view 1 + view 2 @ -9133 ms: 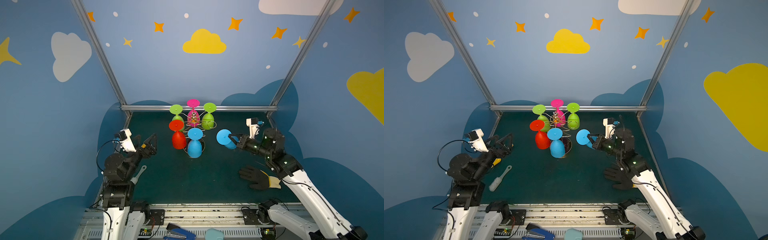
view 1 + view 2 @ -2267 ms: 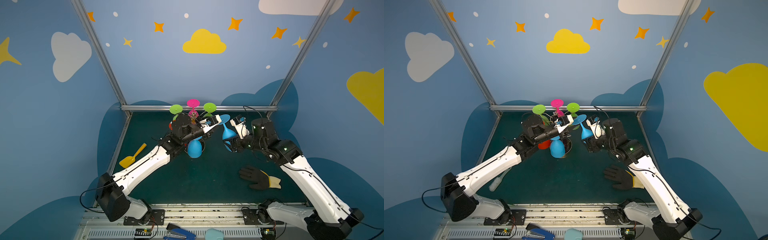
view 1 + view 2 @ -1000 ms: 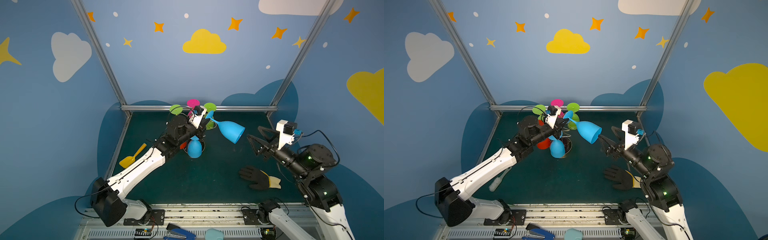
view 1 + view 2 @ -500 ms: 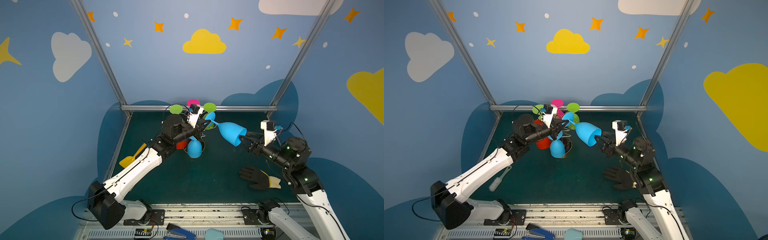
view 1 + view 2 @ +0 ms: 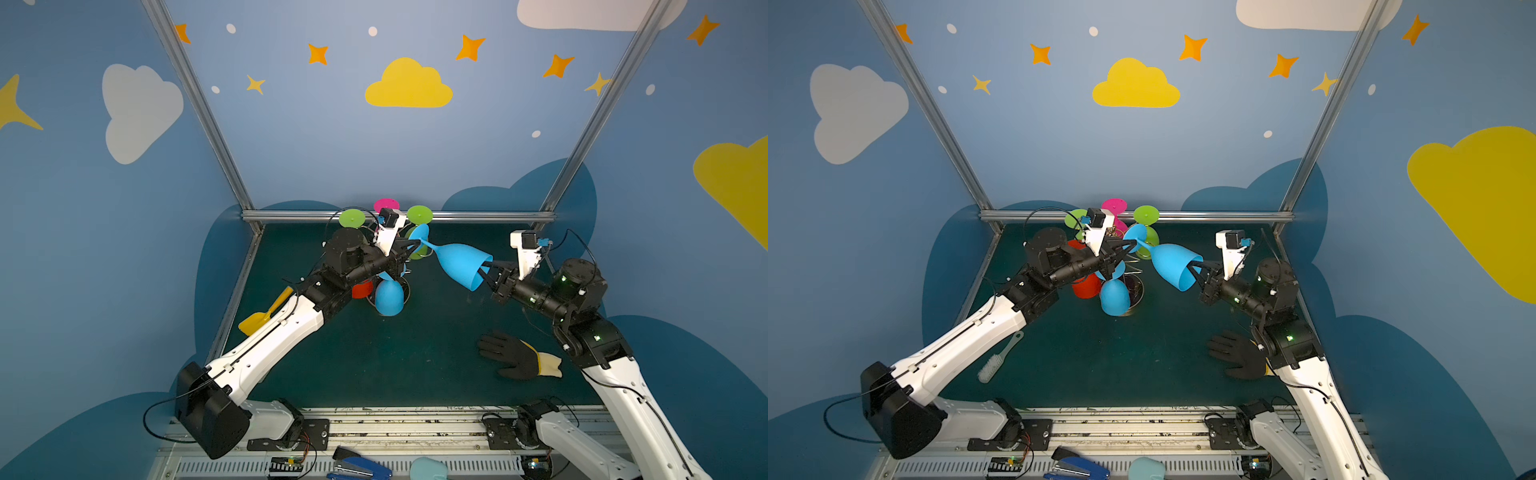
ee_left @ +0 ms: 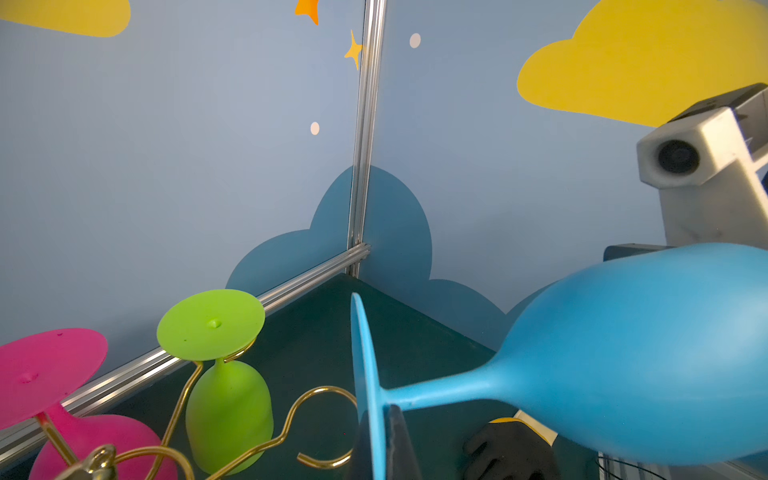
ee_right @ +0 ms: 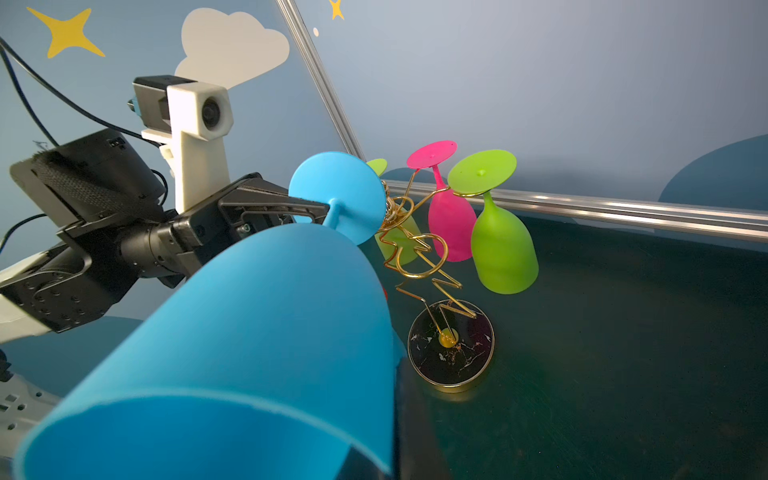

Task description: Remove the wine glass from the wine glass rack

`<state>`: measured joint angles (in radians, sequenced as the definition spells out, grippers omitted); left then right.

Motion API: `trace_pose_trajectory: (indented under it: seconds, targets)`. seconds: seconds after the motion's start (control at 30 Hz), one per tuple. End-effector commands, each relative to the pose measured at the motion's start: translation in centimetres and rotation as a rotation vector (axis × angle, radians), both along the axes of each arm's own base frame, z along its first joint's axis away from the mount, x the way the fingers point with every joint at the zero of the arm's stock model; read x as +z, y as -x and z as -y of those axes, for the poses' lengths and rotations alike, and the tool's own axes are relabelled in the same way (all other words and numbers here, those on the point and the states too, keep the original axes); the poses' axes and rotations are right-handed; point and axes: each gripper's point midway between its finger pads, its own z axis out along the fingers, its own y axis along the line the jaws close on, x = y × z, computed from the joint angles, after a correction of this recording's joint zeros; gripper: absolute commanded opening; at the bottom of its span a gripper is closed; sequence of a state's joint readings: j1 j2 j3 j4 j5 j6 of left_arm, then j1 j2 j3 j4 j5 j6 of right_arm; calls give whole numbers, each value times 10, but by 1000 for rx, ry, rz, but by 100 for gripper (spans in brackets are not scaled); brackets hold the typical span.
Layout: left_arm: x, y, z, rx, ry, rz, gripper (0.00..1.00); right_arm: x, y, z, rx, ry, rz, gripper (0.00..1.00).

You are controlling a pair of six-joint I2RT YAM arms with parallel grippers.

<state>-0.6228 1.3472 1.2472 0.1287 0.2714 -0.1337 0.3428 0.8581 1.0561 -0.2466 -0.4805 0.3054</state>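
Right wrist view: the blue wine glass (image 7: pixel 249 332) lies on its side in the air, mouth toward this camera and foot toward the wine glass rack (image 7: pixel 424 266), free of the gold wire arms. The left gripper (image 7: pixel 311 210) is clamped on the foot beside the stem. The right gripper (image 5: pixel 484 270) pinches the bowl's rim, one finger inside the mouth and one outside, so the two arms hold it from opposite ends. In both top views the glass bridges the gap between them, above the table (image 5: pixel 395 365) and to the right of the rack, which stands toward the far edge, about midway along it. A pink glass (image 7: pixel 451 224) and a green glass (image 7: pixel 503 245) hang upside down by their feet in the wire loops. This looks like a handover. The glass is already off, and the rim grip probably lets the right arm carry it to the table's right side, where a black glove (image 5: pixel 511 359) lies. Neither arm should pull until one lets go.
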Motion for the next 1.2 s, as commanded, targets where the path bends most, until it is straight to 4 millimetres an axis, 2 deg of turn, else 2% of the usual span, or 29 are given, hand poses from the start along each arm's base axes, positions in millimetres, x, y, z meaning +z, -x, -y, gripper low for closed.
trace_pose_trajectory:
  seconds: [0.0,0.03,0.17,0.33,0.43,0.63,0.77,0.87,0.93,1.17]
  targets:
    - [20,7,-1,-13,34,40,11,22,5,2,-4,-16,57,0]
    - [21,5,-2,-5,35,39,17,24,5,3,-5,-17,61,0]
    - [21,2,-7,29,35,33,63,31,6,7,-31,-16,73,0]
    - [23,-7,-28,145,42,40,80,34,8,22,-106,47,74,0]
    - [28,-10,-48,225,67,48,88,30,8,38,-187,118,61,0]
    - [46,-2,-102,389,161,113,98,6,-1,82,-401,362,-30,0]
    - [50,13,-133,465,183,152,99,-11,-17,99,-472,519,-106,0]
    - [51,23,-153,526,171,191,99,-22,-35,101,-490,606,-164,0]
    - [49,28,-167,578,171,192,99,-31,-50,96,-475,645,-208,0]
    - [29,42,-207,726,161,167,99,-67,-112,81,-442,784,-315,0]
